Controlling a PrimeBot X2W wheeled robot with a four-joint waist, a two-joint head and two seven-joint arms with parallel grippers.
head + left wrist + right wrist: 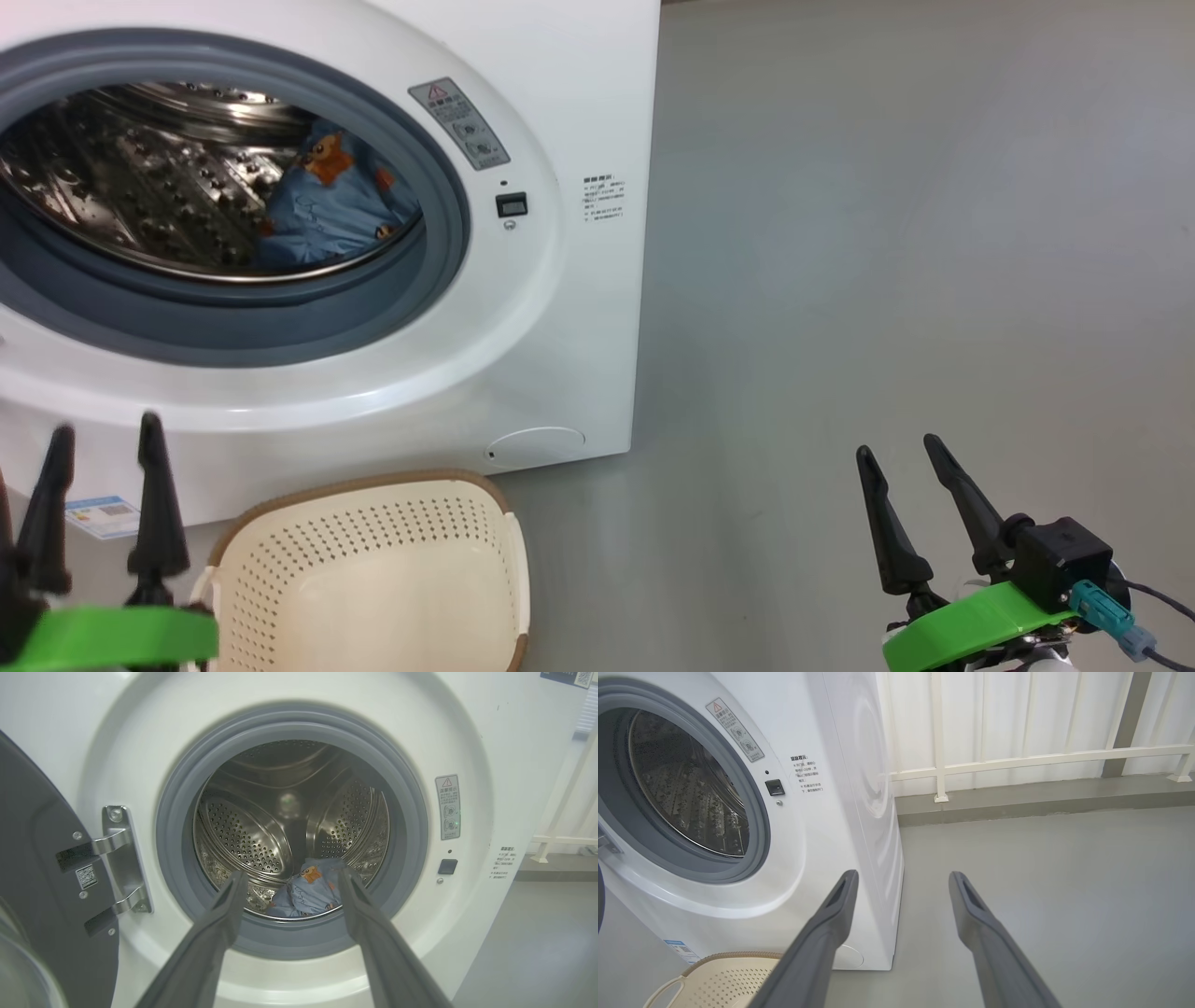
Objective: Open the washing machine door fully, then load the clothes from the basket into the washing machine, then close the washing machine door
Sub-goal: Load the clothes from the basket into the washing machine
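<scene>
The white washing machine (560,280) stands with its round opening uncovered. The clothes (331,201), light blue with orange figures, lie inside the steel drum (289,812); in the left wrist view the clothes (308,893) rest at the drum's bottom. The washing machine door (42,882) is swung out wide on its hinge at the left. Below the opening, the cream basket (373,579) sits on the floor with nothing in it. My left gripper (103,434) is open in front of the machine, left of the basket. My right gripper (901,446) is open over bare floor, right of the machine.
Grey floor (887,233) stretches to the right of the machine. A white railing (1017,760) and pale wall run behind it. The round service flap (537,446) is low on the machine's front, and a blue label sticker (103,515) is near my left fingers.
</scene>
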